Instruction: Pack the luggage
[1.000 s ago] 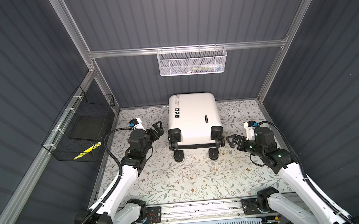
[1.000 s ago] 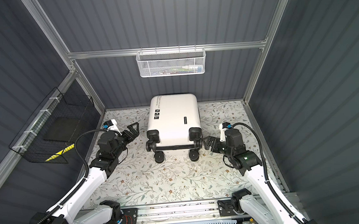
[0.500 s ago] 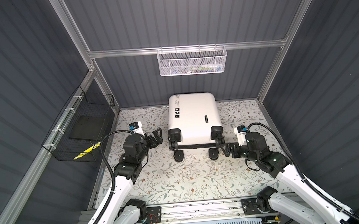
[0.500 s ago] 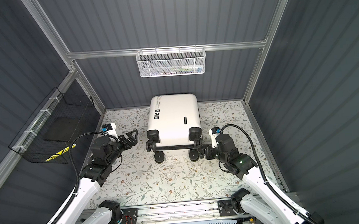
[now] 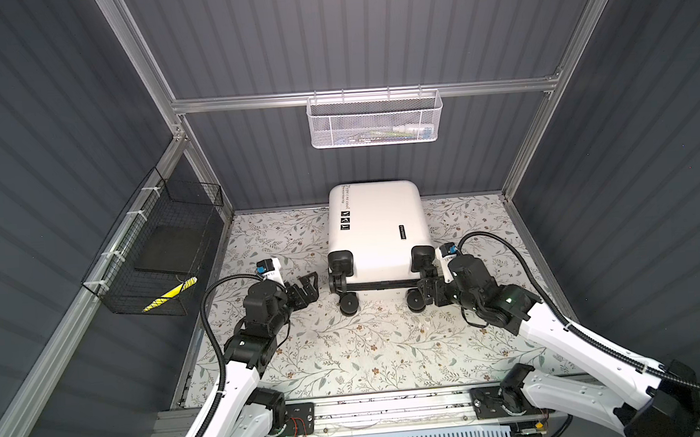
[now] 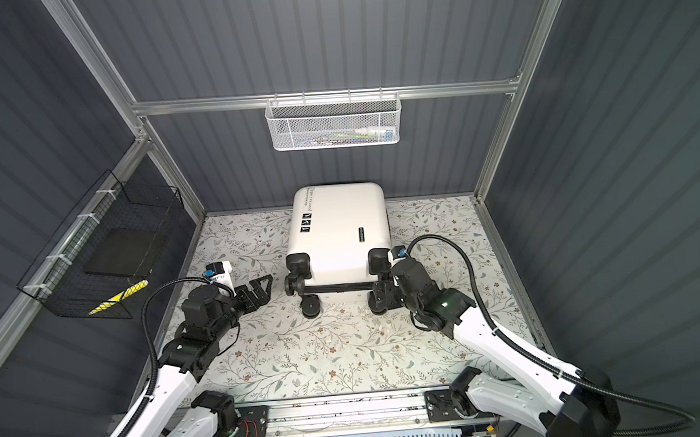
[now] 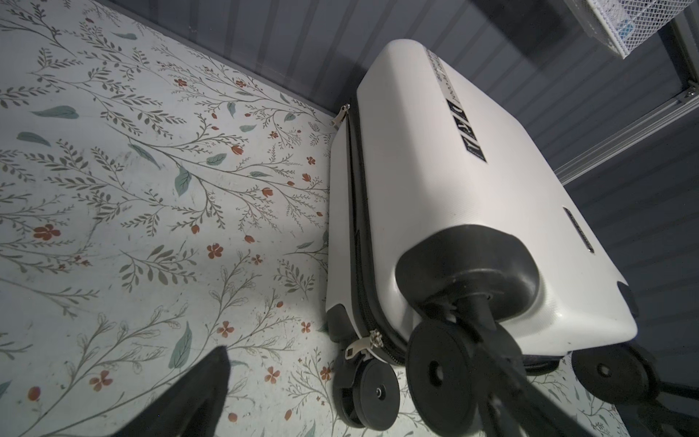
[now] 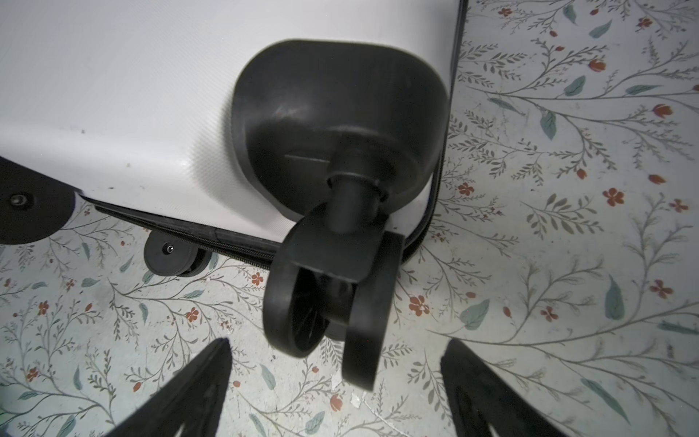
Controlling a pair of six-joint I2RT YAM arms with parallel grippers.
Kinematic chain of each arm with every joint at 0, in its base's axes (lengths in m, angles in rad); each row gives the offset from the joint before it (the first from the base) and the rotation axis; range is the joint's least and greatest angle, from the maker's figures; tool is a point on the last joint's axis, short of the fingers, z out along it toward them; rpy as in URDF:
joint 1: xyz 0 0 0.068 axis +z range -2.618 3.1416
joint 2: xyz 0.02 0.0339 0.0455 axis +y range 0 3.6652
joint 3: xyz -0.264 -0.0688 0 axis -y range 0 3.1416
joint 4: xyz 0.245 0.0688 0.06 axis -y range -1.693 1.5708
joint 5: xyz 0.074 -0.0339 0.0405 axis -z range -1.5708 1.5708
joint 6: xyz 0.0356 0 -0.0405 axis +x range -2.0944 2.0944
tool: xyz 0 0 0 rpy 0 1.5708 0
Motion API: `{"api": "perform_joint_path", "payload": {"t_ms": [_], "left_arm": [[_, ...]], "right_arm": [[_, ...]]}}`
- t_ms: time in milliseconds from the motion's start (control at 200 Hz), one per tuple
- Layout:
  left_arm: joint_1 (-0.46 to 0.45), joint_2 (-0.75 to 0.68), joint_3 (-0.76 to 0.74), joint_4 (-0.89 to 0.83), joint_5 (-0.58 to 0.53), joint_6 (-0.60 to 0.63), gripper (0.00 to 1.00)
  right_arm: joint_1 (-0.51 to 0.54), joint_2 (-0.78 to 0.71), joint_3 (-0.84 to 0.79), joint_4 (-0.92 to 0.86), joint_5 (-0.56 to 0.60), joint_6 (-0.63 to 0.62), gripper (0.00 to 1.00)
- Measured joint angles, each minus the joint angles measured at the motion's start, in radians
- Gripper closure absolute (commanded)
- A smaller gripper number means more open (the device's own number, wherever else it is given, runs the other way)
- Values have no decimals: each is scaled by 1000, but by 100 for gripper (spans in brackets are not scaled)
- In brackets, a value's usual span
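The white luggage [image 5: 378, 230] [image 6: 341, 236] lies flat and zipped shut at the back middle of the floral table, with its black wheels toward the front. My left gripper [image 5: 313, 286] [image 6: 267, 287] [image 7: 351, 352] is open beside the front left wheels and holds nothing. A silver zipper pull [image 7: 357, 346] hangs at that corner of the luggage [image 7: 472, 212]. My right gripper [image 5: 426, 294] [image 6: 382, 296] [image 8: 338, 344] is open at the front right corner of the luggage [image 8: 132, 94]. The upper spinner wheel [image 8: 329, 302] reaches down between its spread fingers without touching them.
A white mesh basket [image 5: 375, 120] [image 6: 334, 122] hangs on the back wall above the luggage. A black wire basket [image 5: 155, 256] [image 6: 104, 251] on the left wall holds a dark flat item and a yellow-black one. Grey walls close three sides. A metal rail [image 5: 393, 408] runs along the front.
My right gripper has moved left, up to the luggage's front right wheels. My left gripper has drawn toward the front, staying beside the front left wheels. The luggage has not moved.
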Motion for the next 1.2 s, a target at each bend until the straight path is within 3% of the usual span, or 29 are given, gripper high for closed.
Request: {"api": "perform_joint_path", "payload": {"t_ms": [805, 985, 1201], "left_arm": [[0, -52, -85, 12, 35, -56, 0], [0, -47, -85, 24, 43, -60, 0], [0, -31, -89, 24, 47, -63, 0]], "right_arm": [[5, 144, 21, 74, 61, -3, 33], [5, 145, 21, 84, 63, -5, 43], [8, 144, 22, 87, 67, 16, 64]]}}
